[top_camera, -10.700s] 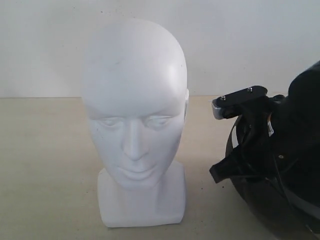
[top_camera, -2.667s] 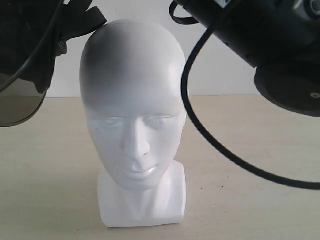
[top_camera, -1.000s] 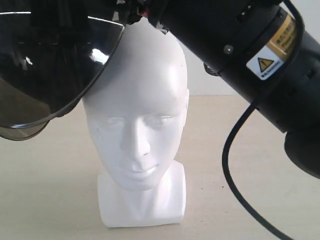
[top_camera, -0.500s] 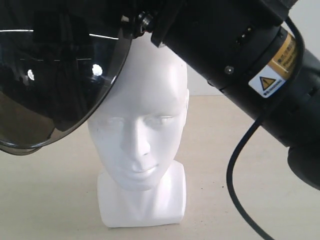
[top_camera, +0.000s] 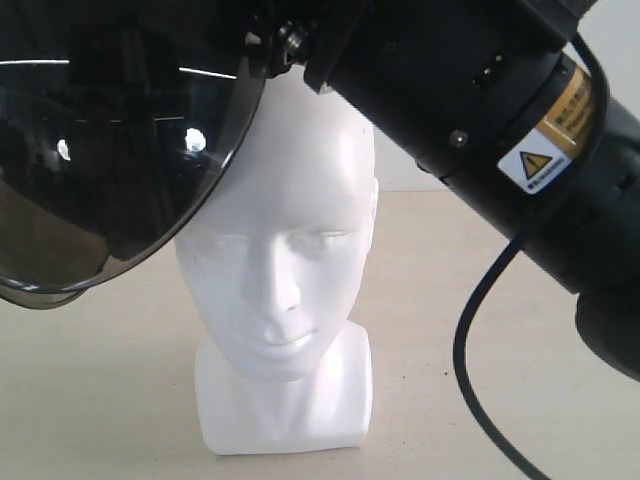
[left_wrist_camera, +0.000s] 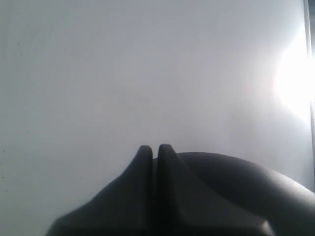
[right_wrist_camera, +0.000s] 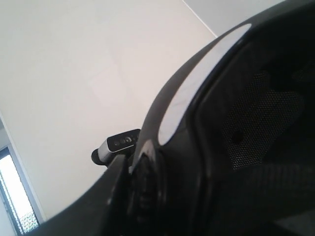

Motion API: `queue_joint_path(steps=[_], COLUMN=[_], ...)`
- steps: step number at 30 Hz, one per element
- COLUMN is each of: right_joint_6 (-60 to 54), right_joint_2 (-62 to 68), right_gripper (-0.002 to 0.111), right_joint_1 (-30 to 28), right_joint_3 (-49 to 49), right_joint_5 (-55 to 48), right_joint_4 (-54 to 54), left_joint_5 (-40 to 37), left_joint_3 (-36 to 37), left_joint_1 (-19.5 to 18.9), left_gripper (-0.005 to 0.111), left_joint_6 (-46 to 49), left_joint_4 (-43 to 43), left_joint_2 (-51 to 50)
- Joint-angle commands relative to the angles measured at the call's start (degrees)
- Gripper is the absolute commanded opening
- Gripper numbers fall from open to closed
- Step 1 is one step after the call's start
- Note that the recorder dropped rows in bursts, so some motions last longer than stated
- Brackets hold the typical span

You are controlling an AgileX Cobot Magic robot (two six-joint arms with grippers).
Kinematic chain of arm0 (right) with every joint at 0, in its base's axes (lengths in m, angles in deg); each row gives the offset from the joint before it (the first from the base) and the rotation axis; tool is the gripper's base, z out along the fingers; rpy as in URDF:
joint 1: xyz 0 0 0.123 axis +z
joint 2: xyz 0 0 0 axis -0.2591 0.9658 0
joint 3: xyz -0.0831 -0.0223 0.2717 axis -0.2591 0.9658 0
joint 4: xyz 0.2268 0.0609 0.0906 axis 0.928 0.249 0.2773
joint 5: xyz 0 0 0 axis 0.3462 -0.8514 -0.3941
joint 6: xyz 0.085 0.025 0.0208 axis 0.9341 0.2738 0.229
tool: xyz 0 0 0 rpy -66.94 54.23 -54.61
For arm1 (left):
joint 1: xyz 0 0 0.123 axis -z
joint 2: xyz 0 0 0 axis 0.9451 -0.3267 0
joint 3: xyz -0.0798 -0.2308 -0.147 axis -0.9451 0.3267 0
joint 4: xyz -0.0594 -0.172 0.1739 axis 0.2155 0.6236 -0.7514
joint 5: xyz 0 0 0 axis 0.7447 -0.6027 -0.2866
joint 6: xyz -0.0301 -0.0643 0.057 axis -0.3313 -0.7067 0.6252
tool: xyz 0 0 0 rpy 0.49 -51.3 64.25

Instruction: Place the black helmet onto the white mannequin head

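The white mannequin head (top_camera: 285,250) stands upright in the middle of the exterior view, facing the camera. The black helmet (top_camera: 110,150) hangs tilted at its upper left, and its smoky visor overlaps the crown and one side of the forehead. In the right wrist view my right gripper (right_wrist_camera: 134,169) is shut on the black helmet's rim (right_wrist_camera: 182,98), with the mesh lining (right_wrist_camera: 256,123) beside it. In the exterior view the right arm (top_camera: 480,110) hides that grip. My left gripper (left_wrist_camera: 154,147) is shut on nothing, against a pale wall.
The head stands on a beige table (top_camera: 90,390). The right arm's black cable (top_camera: 470,330) loops down to the right of the head. A small black and silver device (right_wrist_camera: 115,143) shows past the helmet's rim in the right wrist view.
Over the last second the helmet has come down and to the right, covering more of the head's crown. In the last half second it has barely shifted.
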Motion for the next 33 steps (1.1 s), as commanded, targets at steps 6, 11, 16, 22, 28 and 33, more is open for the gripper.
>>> queue_joint_path(steps=[6, 11, 16, 22, 28, 33], right_joint_6=[-6.1, -8.7, -12.8, -17.8, -19.4, -22.1], right_joint_2=[-1.4, -3.4, -6.7, -10.7, -11.9, -11.9], right_gripper=[0.0, 0.0, 0.0, 0.0, 0.0, 0.0], right_joint_1=[-0.5, -0.5, -0.5, -0.5, -0.5, -0.5], right_joint_3=[2.5, 5.6, 6.2, 9.4, 11.3, 11.8], right_joint_5=[1.2, 1.2, 1.2, 1.2, 0.1, -0.2], right_joint_4=[8.2, 10.4, 11.5, 16.4, 18.3, 20.1], left_joint_5=[-0.2, -0.1, 0.6, 0.9, 3.3, 5.4], left_joint_3=[-0.3, -0.3, -0.3, -0.3, -0.3, -0.3], left_joint_1=[-0.1, -0.1, -0.1, -0.1, -0.1, -0.1], left_gripper=[0.004, 0.004, 0.004, 0.004, 0.004, 0.004], left_joint_6=[-2.0, -3.7, -4.4, -6.3, -7.8, -8.7], left_joint_4=[-5.4, -7.1, -8.0, -10.6, -12.8, -13.7], left_joint_2=[-1.3, -1.4, -1.9, -1.9, -3.4, -5.8])
